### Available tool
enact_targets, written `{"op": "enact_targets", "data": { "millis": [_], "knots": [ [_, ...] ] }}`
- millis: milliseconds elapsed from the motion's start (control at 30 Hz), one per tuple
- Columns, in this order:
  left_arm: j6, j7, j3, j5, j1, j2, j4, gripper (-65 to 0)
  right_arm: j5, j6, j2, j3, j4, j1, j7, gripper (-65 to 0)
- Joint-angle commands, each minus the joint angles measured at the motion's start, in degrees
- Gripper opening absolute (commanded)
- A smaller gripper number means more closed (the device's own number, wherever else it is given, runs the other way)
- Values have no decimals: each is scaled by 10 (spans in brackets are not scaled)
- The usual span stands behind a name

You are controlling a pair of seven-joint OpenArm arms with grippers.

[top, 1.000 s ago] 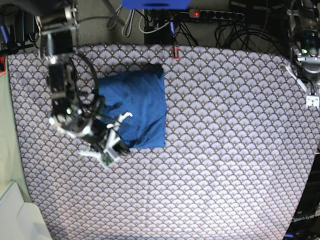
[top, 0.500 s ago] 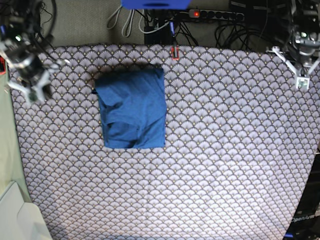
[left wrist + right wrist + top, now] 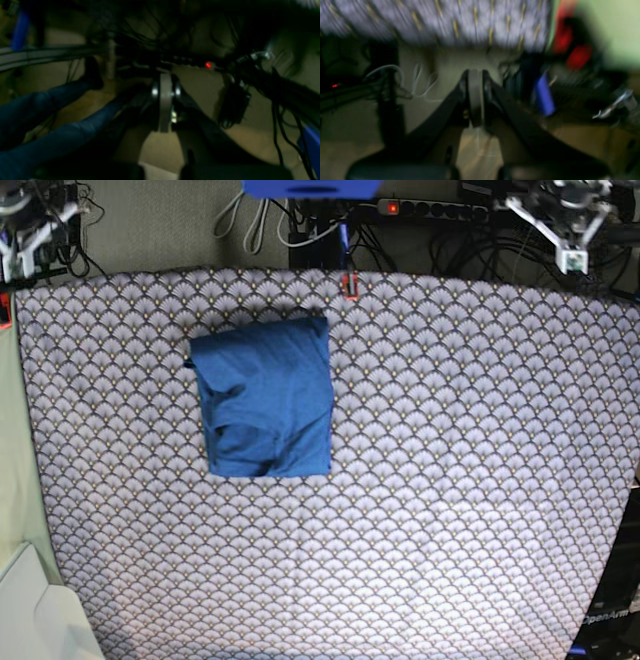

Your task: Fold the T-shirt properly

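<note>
Blue T-shirt (image 3: 262, 398) sits folded on the counter (image 3: 450, 480); both closed, empty end effectors, left (image 3: 572, 252) and right (image 3: 22, 252), have pulled well away from it, so looks done.

We find the base view evenly lit from above and sharp, with a soft shadow along the upper edge of the T-shirt (image 3: 263, 398) on the tablecloth (image 3: 450, 480). Both wrist views are dim and blurred. The right wrist view shows streaking motion blur; the left is darkest, with one red lamp (image 3: 207, 65) glowing.
</note>
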Motion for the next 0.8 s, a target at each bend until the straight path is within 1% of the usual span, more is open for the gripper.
{"op": "enact_targets", "data": {
  "millis": [0,100,200,367,433,467,567,600,667,767],
  "knots": [
    [5,-13,-3,4,14,-4,-5,-650,4,-1,8,8,-15,-7,16,-650],
    [5,-40,17,4,29,-3,-54,-650,4,-1,10,4,-96,-18,55,-650],
    [5,-84,44,6,32,-3,-135,-650,3,-1,12,-10,-190,-22,120,-650],
    [5,-186,100,5,29,-2,-238,-650,4,-6,54,-84,-380,-15,219,-650],
    [5,-225,129,7,31,0,-270,-650,4,-8,64,-120,-455,3,279,-650],
    [6,-245,143,8,29,0,-290,-650,4,-15,68,-133,-492,11,308,-650],
    [8,-303,186,8,16,0,-362,-650,3,-63,80,-191,-593,34,384,-650],
    [10,-320,201,8,7,0,-386,-650,3,-84,87,-214,-623,44,404,-650],
    [10,-350,225,7,-8,2,-437,-650,3,-124,95,-259,-680,64,435,-650],
    [11,-395,238,8,-37,19,-514,-650,4,-163,97,-318,-747,99,475,-650]
  ]
}}
